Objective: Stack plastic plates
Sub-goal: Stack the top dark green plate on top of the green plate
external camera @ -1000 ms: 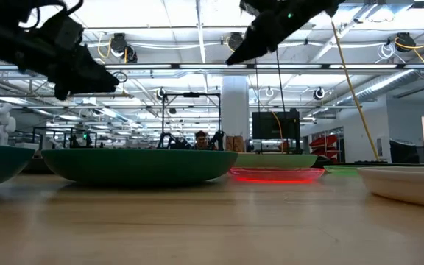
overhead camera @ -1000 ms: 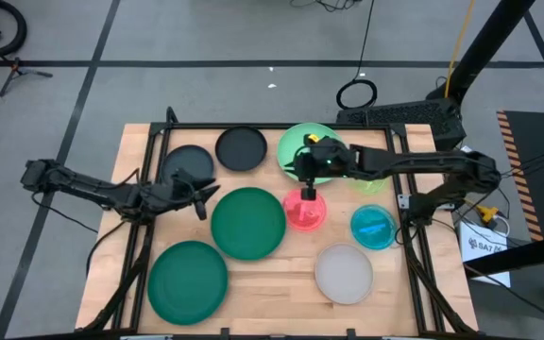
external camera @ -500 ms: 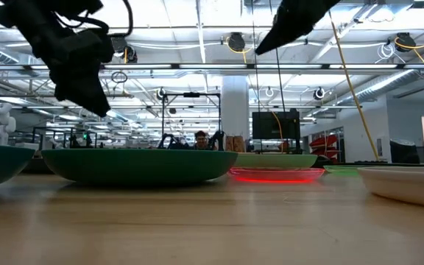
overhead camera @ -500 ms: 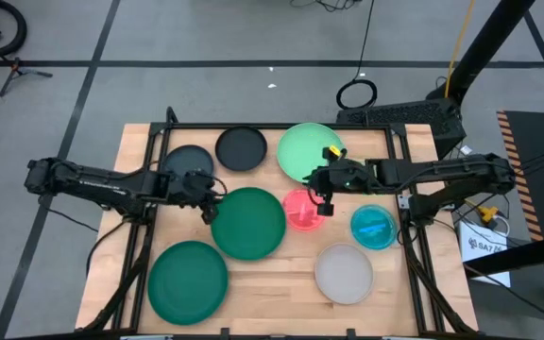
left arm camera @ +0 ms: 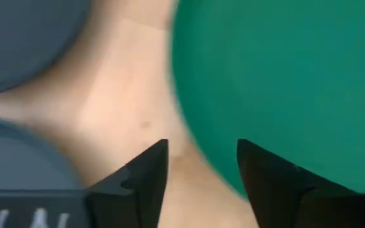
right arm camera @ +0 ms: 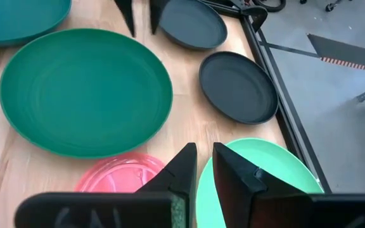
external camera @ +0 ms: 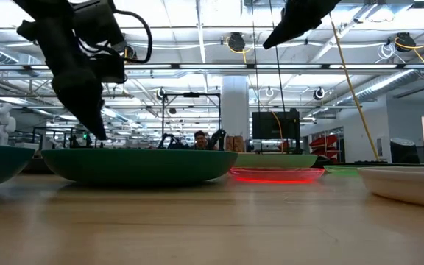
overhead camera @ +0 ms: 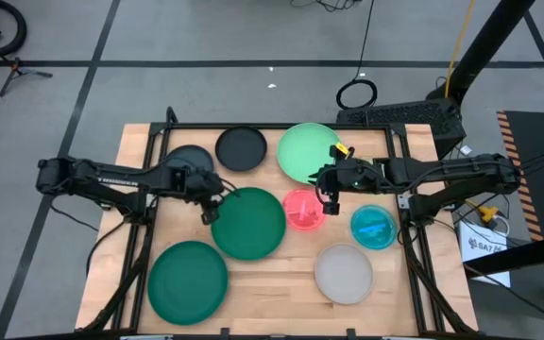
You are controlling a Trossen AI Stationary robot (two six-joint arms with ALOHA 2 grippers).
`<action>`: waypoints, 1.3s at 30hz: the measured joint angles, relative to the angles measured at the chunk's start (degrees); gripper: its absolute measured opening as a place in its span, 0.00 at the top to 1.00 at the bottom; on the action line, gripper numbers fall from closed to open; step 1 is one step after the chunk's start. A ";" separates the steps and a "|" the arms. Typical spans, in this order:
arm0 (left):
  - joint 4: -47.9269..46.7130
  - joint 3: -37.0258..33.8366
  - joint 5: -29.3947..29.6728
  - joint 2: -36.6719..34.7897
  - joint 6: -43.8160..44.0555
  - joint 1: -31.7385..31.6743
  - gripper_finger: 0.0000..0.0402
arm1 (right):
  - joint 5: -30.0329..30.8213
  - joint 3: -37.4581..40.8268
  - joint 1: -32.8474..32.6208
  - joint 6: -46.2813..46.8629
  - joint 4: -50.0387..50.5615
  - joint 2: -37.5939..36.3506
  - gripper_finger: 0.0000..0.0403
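Several round plates lie flat on the wooden table. My left gripper (overhead camera: 211, 203) (external camera: 94, 126) is open and points down at the left rim of the middle dark green plate (overhead camera: 247, 222) (left arm camera: 284, 82), one finger over the plate, the other over bare wood. My right gripper (overhead camera: 327, 194) (right arm camera: 204, 158) hovers high between the pink plate (overhead camera: 302, 210) and the light green plate (overhead camera: 306, 151), its fingers a narrow gap apart, holding nothing. The yellow-green plate is hidden.
A second dark green plate (overhead camera: 188, 277) lies near left, and the dark grey plate (overhead camera: 187, 161) and black plate (overhead camera: 242, 148) lie far left. The blue plate (overhead camera: 373, 227) and frosted white plate (overhead camera: 344, 274) sit to the right. A black frame (overhead camera: 272, 126) borders the table.
My left gripper has stayed near the middle dark green plate's left rim, tipping its fingers downward and lowering. My right gripper has drawn away from the pink plate toward the table's right edge and risen a little. No plate has moved.
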State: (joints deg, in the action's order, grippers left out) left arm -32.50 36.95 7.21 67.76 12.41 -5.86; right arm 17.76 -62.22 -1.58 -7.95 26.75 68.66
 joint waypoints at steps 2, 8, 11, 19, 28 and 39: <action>0.05 0.00 1.59 -0.16 -0.38 0.02 0.44 | 0.00 0.00 0.00 -0.02 -0.04 0.00 0.89; 1.65 0.00 1.40 0.54 -1.60 0.04 0.35 | 0.00 0.00 0.00 -0.02 0.03 0.02 0.89; 2.31 0.00 1.10 2.01 -1.24 -0.11 0.35 | -0.02 0.00 0.00 0.00 0.09 0.02 0.89; 2.58 -0.04 0.85 7.65 0.33 -1.94 0.36 | -0.04 0.00 0.00 1.24 0.93 0.02 0.89; 2.99 -0.04 -1.78 10.12 0.30 -1.99 0.36 | -0.04 0.00 0.00 1.29 1.39 0.02 0.89; 4.09 -0.04 -2.92 12.51 0.32 -1.97 0.36 | 0.02 0.00 0.00 1.32 1.37 0.02 0.89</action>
State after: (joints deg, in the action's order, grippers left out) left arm -28.40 36.91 4.29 80.27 12.73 -7.84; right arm 17.78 -62.22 -1.58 -6.63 28.12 68.69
